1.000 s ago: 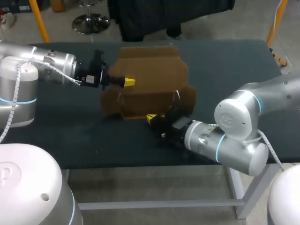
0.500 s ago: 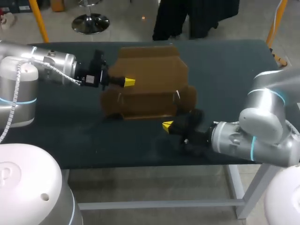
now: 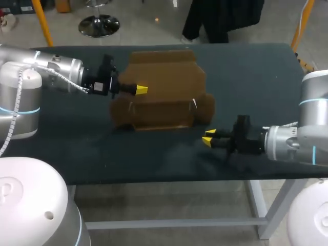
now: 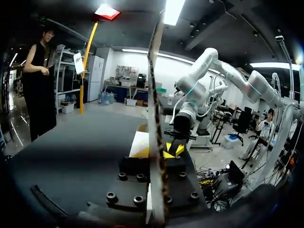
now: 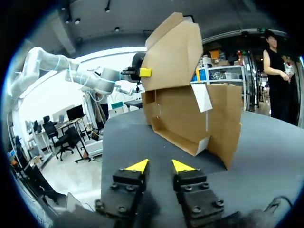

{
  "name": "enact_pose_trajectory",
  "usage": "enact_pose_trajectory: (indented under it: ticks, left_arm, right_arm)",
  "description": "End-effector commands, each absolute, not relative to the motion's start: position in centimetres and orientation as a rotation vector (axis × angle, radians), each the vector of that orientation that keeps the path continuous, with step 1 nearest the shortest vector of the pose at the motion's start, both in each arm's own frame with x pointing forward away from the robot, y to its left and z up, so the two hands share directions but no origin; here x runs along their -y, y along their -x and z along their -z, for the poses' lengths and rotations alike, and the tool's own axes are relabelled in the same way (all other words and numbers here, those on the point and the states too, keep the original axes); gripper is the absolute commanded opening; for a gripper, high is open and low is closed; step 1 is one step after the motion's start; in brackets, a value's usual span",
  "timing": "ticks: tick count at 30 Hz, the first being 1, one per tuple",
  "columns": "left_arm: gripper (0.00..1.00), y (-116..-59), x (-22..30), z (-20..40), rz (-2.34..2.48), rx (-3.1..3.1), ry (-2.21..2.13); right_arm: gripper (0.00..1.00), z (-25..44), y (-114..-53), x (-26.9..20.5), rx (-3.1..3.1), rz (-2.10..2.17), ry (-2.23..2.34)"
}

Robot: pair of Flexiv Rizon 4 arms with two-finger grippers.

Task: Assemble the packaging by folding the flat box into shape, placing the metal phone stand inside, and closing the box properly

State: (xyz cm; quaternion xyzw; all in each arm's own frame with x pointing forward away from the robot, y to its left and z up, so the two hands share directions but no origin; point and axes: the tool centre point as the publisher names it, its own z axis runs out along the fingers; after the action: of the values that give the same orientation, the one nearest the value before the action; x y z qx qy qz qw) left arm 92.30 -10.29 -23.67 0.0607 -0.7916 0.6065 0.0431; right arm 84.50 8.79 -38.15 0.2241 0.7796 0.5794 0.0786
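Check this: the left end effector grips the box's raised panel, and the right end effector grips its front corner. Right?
No. The right wrist view shows the right end effector open, clear of the box; the left end effector does grip the panel.

Half-folded cardboard box point(image 3: 164, 87) on dark table point(image 3: 256, 77)

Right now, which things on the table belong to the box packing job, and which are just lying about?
Part of the job: cardboard box, half folded; left claw, shut on its upright flap; right claw, open, clear of the box.
Just there: the table.
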Motion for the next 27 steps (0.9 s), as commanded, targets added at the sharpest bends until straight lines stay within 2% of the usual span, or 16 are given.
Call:
enact_pose_trajectory:
  ticks: [1,4,7,9,11,27]
  left_arm:
    - [0.00,-92.3,10.3,23.8,-1.853,2.422,-0.186]
    - [0.00,-92.3,10.3,23.8,-1.853,2.422,-0.186]
    - [0.00,-92.3,10.3,23.8,-1.853,2.422,-0.186]
    - [0.00,-92.3,10.3,23.8,-1.853,2.422,-0.186]
    - [0.00,-92.3,10.3,23.8,-1.853,2.422,-0.186]
    - [0.00,-92.3,10.3,23.8,-1.853,2.422,-0.186]
  right_arm:
    - [0.44,37.5,-84.4,-6.0,-2.339,-1.770,-0.637]
    - [0.49,37.4,-84.8,-5.4,-2.353,-1.745,-0.606]
    - [0.62,37.1,-85.4,-4.6,-2.361,-1.711,-0.545]
    - [0.63,37.0,-85.7,-4.0,-2.357,-1.676,-0.514]
    - [0.70,37.0,-86.2,-3.4,-2.346,-1.657,-0.499]
    - [0.73,37.5,-92.1,-3.0,-2.289,-1.593,-0.437]
